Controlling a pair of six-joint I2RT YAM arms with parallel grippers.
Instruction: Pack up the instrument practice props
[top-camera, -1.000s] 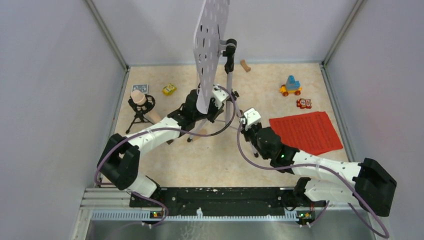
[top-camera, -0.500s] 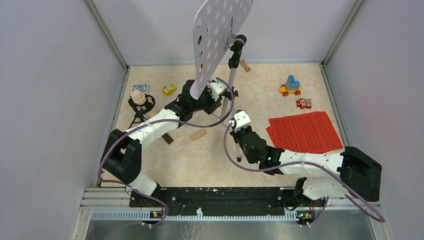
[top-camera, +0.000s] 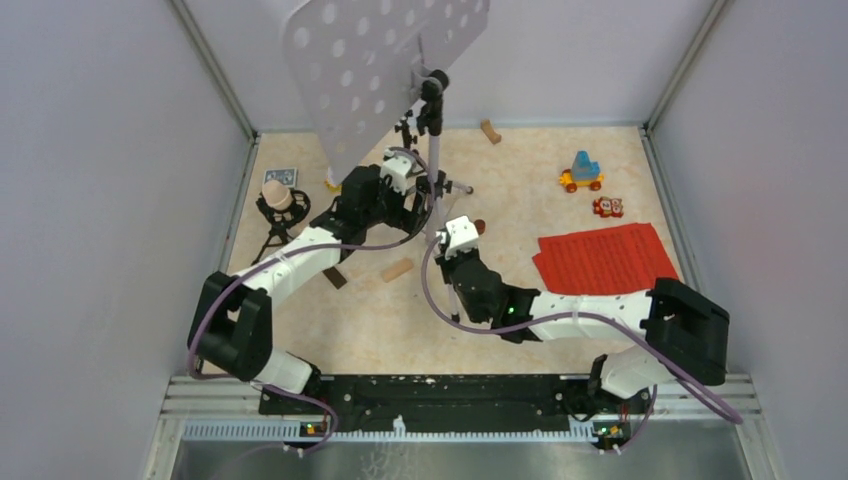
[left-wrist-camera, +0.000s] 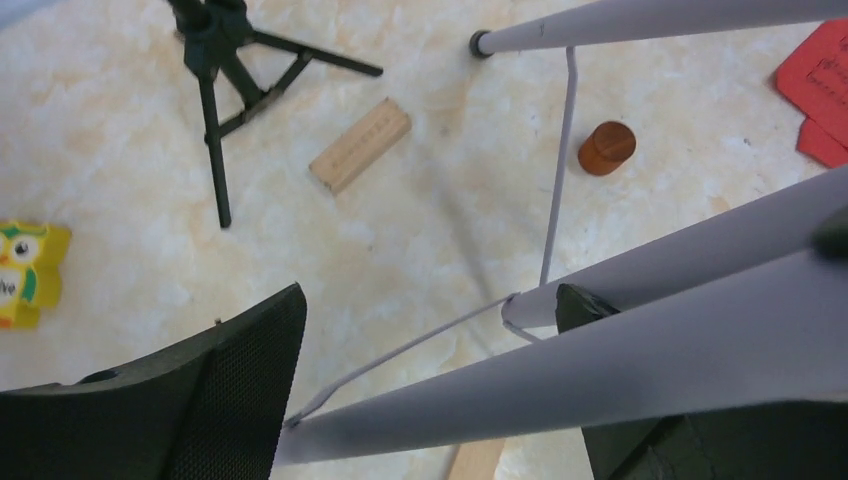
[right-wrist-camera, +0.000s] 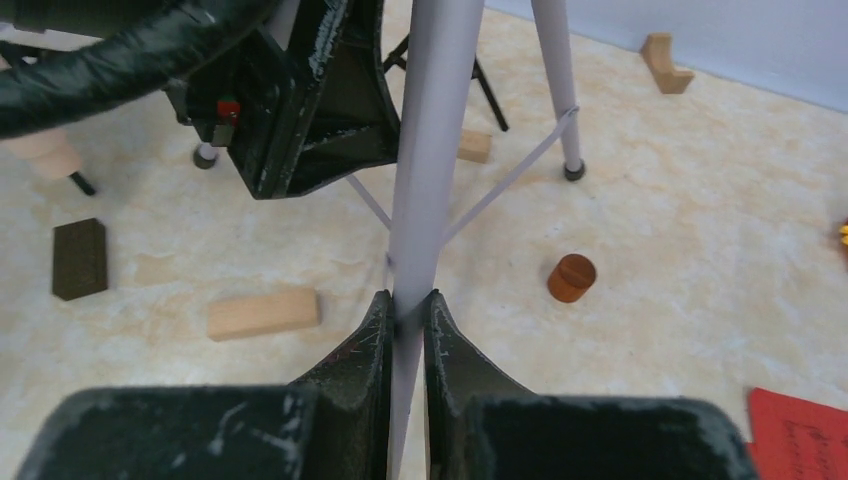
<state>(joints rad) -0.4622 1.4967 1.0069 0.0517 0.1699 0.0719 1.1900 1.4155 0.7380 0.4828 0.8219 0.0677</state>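
1. The right claw is pressed together on a silver tube of the music stand. It pinches the tube between both fingers at the bottom centre of the right wrist view.
2. The left claw is spread wide. Two silver legs slant across the gap, from beside the lower-left finger over the right one. Whether either pad presses on them cannot be told.
3. In the top view, the white perforated music desk stands tilted at upper centre, above both arms.
4. The red sheet-music pages lie flat at centre right, apart from the stand.
5. The beige microphone sits on a small black tripod at centre left. A second small black tripod stands at the upper left of the left wrist view.
6. On the floor among the legs lie a tan wooden block, a brown cylinder and a dark block.
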